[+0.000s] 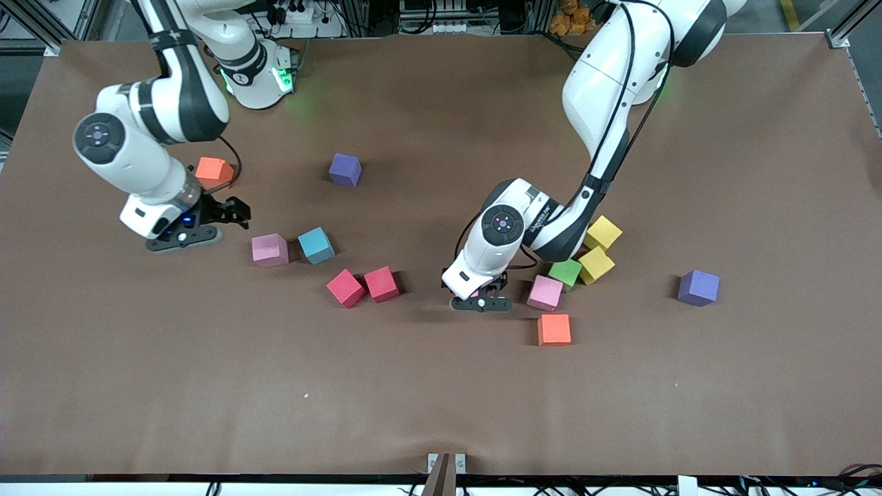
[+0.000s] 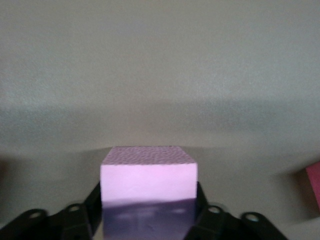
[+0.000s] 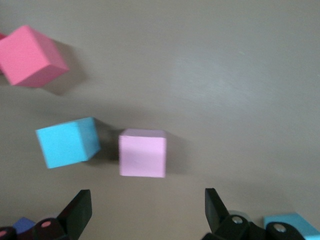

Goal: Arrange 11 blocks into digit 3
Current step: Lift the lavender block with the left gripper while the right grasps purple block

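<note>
the gripped block (image 2: 147, 175) sits on the desk (image 1: 441, 399) between the fingers of the left pincer (image 1: 480, 297). toward the left arm's end, near it, a cluster of four blocks (image 1: 566, 272) runs away from the front camera. a single block (image 1: 554, 329) lies nearer to the camera than this cluster. a lone block (image 1: 698, 287) lies well apart, further toward that end. toward the right arm's end comes a touching pair (image 1: 382, 284), then a second pair (image 1: 269, 249) standing slightly apart. two far blocks (image 1: 344, 169) lie farther from the camera. the right pincer (image 1: 233, 212) is beside the second pair.
</note>
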Robot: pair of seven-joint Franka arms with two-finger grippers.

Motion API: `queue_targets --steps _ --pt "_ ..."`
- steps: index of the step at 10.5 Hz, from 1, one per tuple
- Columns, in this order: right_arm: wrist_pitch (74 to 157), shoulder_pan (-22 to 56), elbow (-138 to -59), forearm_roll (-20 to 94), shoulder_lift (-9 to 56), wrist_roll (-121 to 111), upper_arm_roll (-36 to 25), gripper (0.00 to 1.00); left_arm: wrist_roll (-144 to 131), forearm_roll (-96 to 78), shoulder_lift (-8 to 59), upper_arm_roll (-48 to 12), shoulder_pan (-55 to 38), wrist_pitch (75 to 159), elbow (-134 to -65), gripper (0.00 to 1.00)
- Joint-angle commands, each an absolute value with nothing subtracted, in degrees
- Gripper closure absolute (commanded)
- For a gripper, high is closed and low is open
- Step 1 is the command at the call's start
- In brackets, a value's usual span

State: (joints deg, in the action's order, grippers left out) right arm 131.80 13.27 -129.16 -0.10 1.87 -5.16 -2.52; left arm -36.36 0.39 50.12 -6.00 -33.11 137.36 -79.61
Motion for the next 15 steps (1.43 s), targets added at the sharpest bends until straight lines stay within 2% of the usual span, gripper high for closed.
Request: queue_targets --steps 1,3,7,10,12,15 --pt "135.96 17.56 -129.02 -0.88 5.62 -5.45 -2.55 0.00 -37.52 0.35 48.00 -5.71 -33.57 131.96 -80.50 1.00" --pt "133.42 19.16 -130.85 -0.44 5.71 -4.66 -2.29 0.00 -42.17 0.26 43.45 -6.24 -33.75 123.88 -82.51 1.00" --pt "129.64 19.25 -136.65 11.23 3.36 10.57 1.21 0.00 -45.85 -0.61 30.61 -11.32 -32.96 123.83 -99.10 1.00" --pt "130.25 19.07 -140.61 11.34 2.28 27.39 11.31 0.00 -56.41 -0.79 28.57 -16.59 -33.75 130.77 -107.20 1.00" --pt "133.93 18.81 -145.35 11.34 2.11 29.87 14.49 0.00 -62.90 -0.09 27.69 -18.89 -35.93 136.73 -112.12 1.00" --pt "139.20 18.81 -148.44 13.60 2.63 36.45 17.22 0.00 -64.25 0.00 23.83 -19.68 -38.58 139.73 -119.24 1.00"
